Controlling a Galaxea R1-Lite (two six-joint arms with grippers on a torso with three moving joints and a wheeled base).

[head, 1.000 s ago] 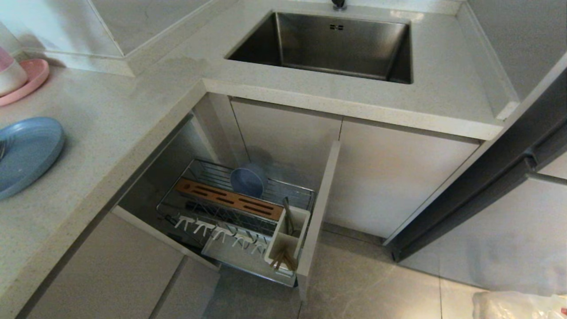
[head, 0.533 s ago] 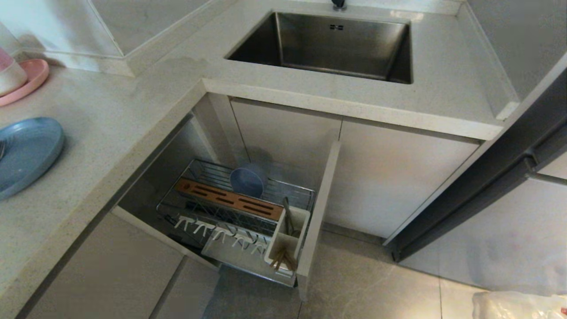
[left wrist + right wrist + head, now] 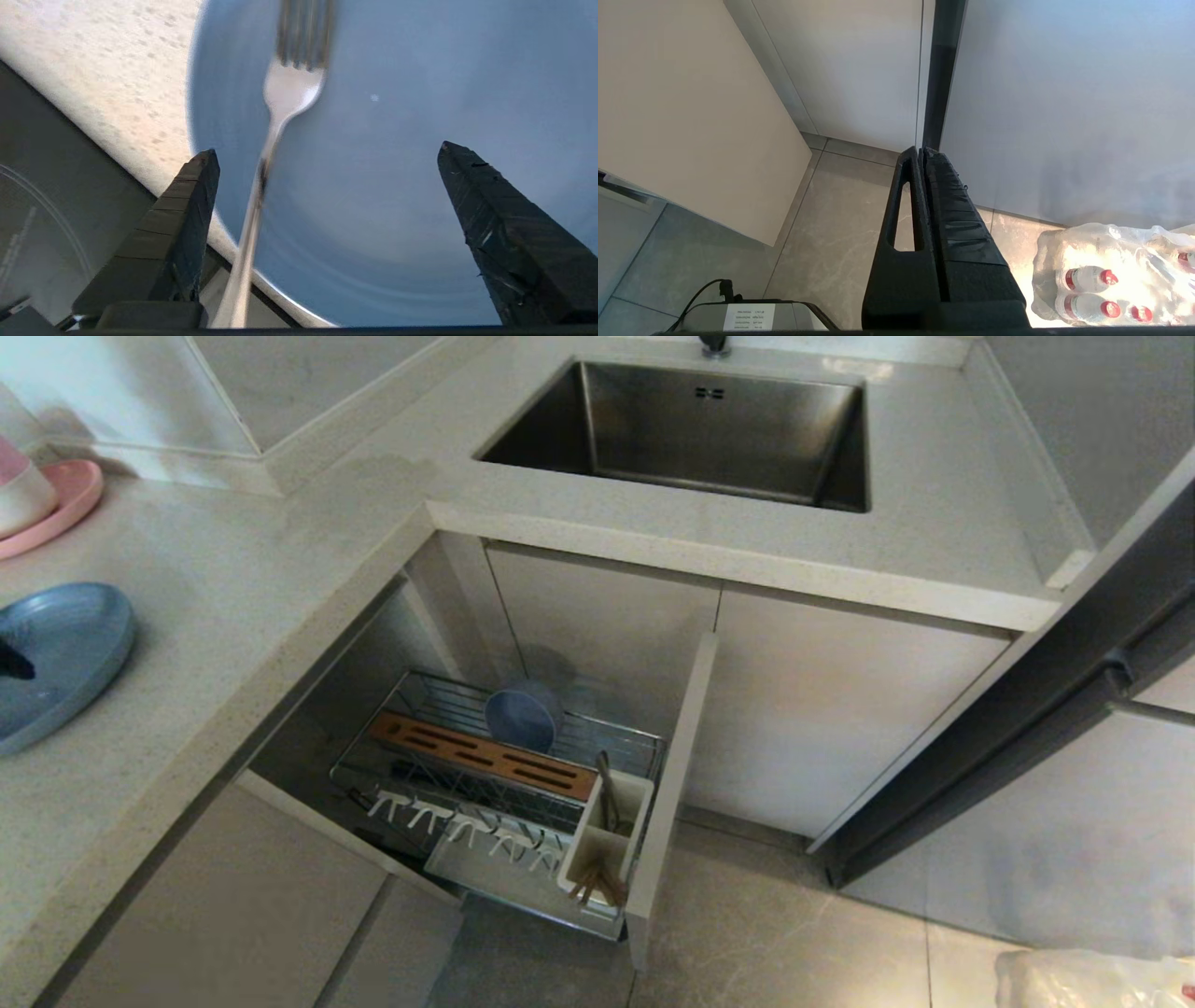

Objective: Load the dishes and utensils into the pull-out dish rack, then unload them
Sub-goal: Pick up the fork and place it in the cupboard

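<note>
My left gripper (image 3: 327, 154) hangs over the plate (image 3: 420, 140), jaws spread wide and gripping nothing. The fork (image 3: 280, 116) lies loose between them, close to one finger (image 3: 187, 210) and well apart from the other; its tines point away from me and its handle runs back under my wrist, past the plate's rim. My right gripper (image 3: 924, 154) is pressed shut, parked low above the floor.

The rack (image 3: 504, 784) is well off from my left hand, pulled out under the counter, with the bowl (image 3: 523, 717) on edge in it and the chopsticks (image 3: 596, 882) in its cup (image 3: 607, 840).

Risks as I judge them: the fork is off-centre, so closing now could nudge it sideways, or pinch it askew and let it pivot. The overhanging handle may tip it off the plate. Pressing down could skid the plate toward the counter edge.
</note>
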